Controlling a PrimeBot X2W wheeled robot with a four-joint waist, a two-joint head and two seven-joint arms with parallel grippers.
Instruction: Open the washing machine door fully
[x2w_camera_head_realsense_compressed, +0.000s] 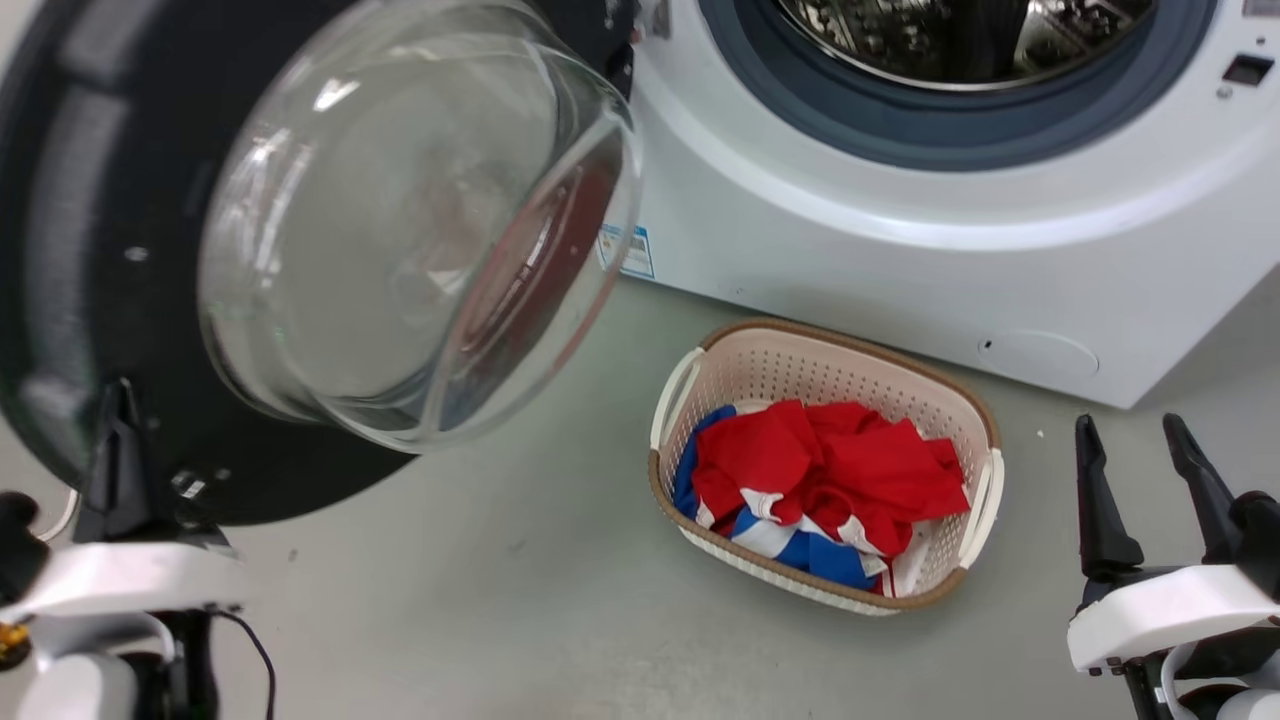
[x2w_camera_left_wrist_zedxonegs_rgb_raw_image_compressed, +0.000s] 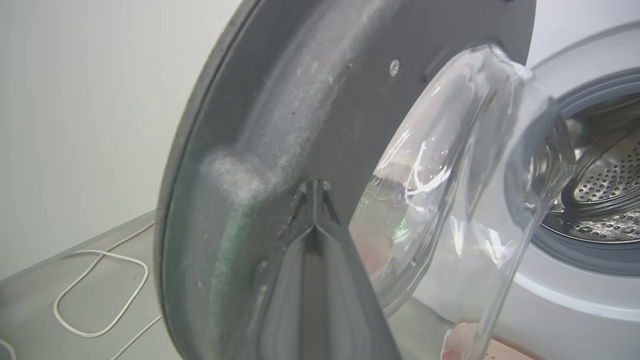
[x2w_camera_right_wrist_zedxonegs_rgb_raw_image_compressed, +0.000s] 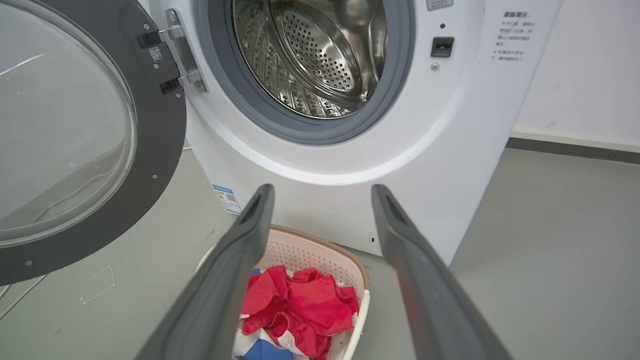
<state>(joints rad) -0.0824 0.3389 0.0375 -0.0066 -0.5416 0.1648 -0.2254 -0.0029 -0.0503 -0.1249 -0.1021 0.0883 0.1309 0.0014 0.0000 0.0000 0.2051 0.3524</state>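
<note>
Your left gripper (x2w_camera_left_wrist_zedxonegs_rgb_raw_image_compressed: 315, 197) has its fingers pressed tight together with nothing between them. Their tips sit at the dusty grey inner face of the door (x2w_camera_left_wrist_zedxonegs_rgb_raw_image_compressed: 300, 90), touching it or just short of it; you cannot tell which. The glass bowl (x2w_camera_left_wrist_zedxonegs_rgb_raw_image_compressed: 450, 190) bulges just to the right of those fingers, and a white cable (x2w_camera_left_wrist_zedxonegs_rgb_raw_image_compressed: 145, 272) lies on the floor well off to their left. The door stands swung wide from the machine (x2w_camera_head_realsense_compressed: 900, 250), hung on its hinge (x2w_camera_right_wrist_zedxonegs_rgb_raw_image_compressed: 182, 50) up and left of your right fingers. Your right gripper (x2w_camera_right_wrist_zedxonegs_rgb_raw_image_compressed: 322, 192) has its fingers spread apart and holds nothing. Between and below them sits the basket (x2w_camera_right_wrist_zedxonegs_rgb_raw_image_compressed: 325, 242) of red clothes (x2w_camera_right_wrist_zedxonegs_rgb_raw_image_compressed: 310, 305). Beyond their tips is the steel drum (x2w_camera_right_wrist_zedxonegs_rgb_raw_image_compressed: 320, 55) inside its grey ring (x2w_camera_right_wrist_zedxonegs_rgb_raw_image_compressed: 300, 134).
</note>
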